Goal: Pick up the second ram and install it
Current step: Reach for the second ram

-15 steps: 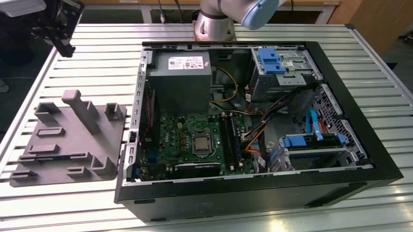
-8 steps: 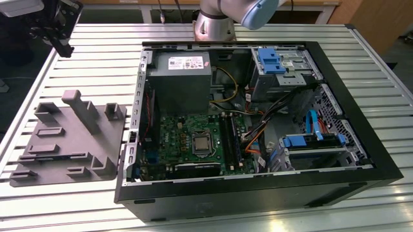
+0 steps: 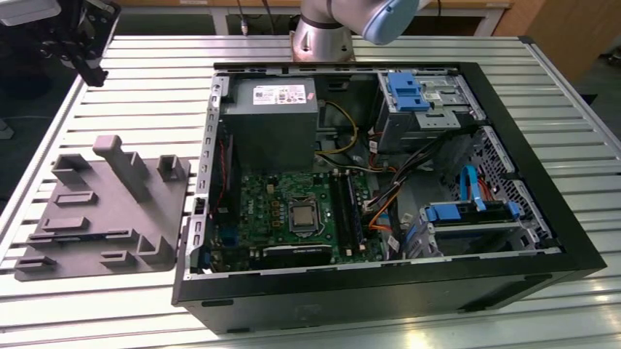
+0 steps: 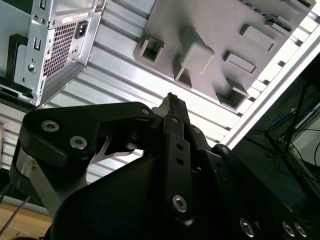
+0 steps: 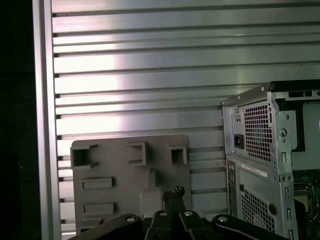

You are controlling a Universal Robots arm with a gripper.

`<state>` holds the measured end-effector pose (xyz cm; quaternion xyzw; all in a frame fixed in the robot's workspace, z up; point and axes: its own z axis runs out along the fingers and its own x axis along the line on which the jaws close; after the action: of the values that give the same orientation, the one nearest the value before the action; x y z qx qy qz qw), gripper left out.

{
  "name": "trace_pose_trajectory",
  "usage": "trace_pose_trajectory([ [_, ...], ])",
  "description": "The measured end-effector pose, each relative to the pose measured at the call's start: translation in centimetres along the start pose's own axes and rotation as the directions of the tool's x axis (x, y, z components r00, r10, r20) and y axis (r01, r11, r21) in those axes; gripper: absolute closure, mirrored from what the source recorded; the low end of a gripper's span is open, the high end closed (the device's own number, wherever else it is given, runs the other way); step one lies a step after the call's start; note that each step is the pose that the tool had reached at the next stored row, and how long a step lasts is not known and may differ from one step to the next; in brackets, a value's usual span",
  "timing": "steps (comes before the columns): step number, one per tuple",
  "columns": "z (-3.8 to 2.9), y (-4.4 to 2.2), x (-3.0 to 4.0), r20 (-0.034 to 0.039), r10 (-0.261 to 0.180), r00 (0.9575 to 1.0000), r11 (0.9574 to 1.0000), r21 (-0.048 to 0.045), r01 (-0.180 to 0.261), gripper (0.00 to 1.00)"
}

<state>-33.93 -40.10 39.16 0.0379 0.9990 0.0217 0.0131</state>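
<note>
My gripper (image 3: 94, 73) hangs high over the table's far corner at the exterior view's left, away from the tray and the case. Its fingertips (image 4: 172, 102) (image 5: 173, 194) stand together in both wrist views, shut, with nothing showing between them. A thin dark strip that looks like the second ram (image 4: 279, 21) lies across the near half of the grey moulded tray (image 3: 116, 218); I cannot tell for sure. The long black sockets (image 3: 347, 211) run beside the processor on the green motherboard (image 3: 276, 211) in the open case.
The open black computer case (image 3: 543, 269) takes up the table's middle and right, with a power supply (image 3: 272, 116), blue drive brackets (image 3: 406, 91) and loose cables (image 3: 388, 203) inside. Upright posts (image 3: 121, 163) rise from the tray. The slatted aluminium table (image 5: 150, 65) lies below the gripper.
</note>
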Motion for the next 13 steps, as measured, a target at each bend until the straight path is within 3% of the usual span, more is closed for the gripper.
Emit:
trace_pose_trajectory([
  [13,0.0,-0.05,0.55,0.0,0.0,1.0,1.0,0.0,0.0,0.89],
])
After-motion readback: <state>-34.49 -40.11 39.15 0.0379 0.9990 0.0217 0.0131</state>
